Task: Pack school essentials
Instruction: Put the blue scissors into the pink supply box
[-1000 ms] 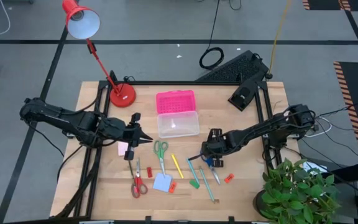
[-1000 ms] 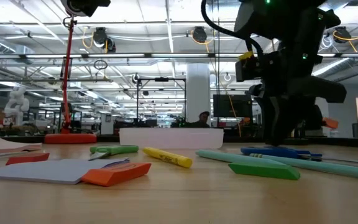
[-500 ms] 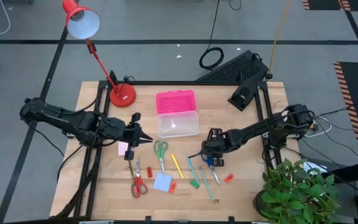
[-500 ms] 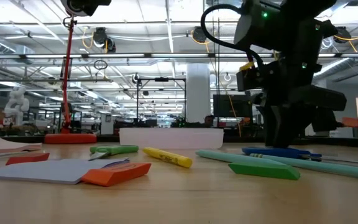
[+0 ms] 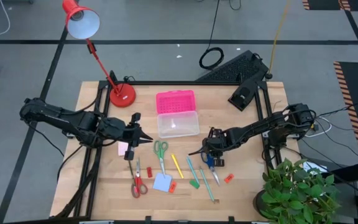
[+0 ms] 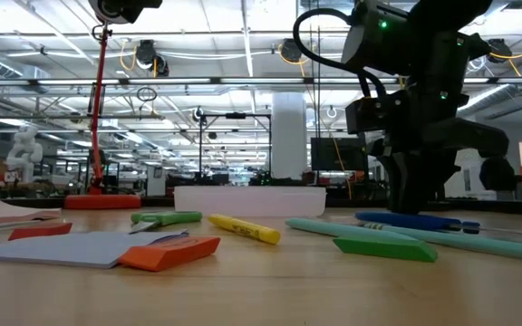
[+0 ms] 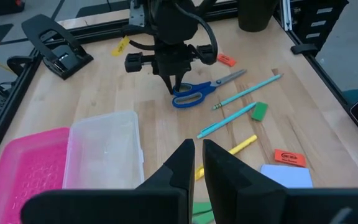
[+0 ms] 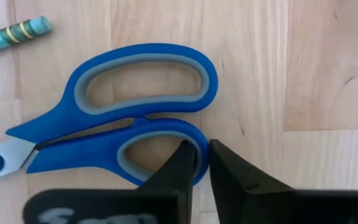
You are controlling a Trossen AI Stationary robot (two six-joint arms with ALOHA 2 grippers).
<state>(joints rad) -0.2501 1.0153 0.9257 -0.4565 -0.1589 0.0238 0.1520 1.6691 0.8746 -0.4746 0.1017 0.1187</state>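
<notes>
The wooden tabletop [image 5: 104, 186] carries a clear box [image 5: 178, 124] with its pink lid [image 5: 175, 101] lying just behind it, near the middle, and a red desk lamp [image 5: 122, 94] at the far left corner; the school things lie scattered in front of the box. The right gripper [image 8: 202, 163] stands low over the blue-handled scissors [image 8: 114, 134], which lie flat on the wood to the right of the spread — its fingers are drawn nearly together, with only a thin slit between them, and their tips sit at the outer rim of the nearer handle loop, clasping it. The left gripper [image 7: 194, 163] hangs on the left side of the tabletop, well apart from the scissors, its fingers also almost together and empty, pointing toward the box. Just beside the blue scissors lie two teal pencils [image 7: 247, 93] and a green eraser [image 7: 260, 111]; a red eraser [image 7: 226, 60] lies on the near side of the right arm. Toward the centre are the green-handled scissors [image 5: 161, 152] and a yellow pencil [image 5: 176, 165]; further left and nearer the front edge lie the red-handled scissors [image 5: 137, 181], a blue note pad [image 5: 161, 182] and a small red eraser [image 5: 172, 186] next to it. A pink note pad [image 5: 123, 149] lies below the left gripper.
</notes>
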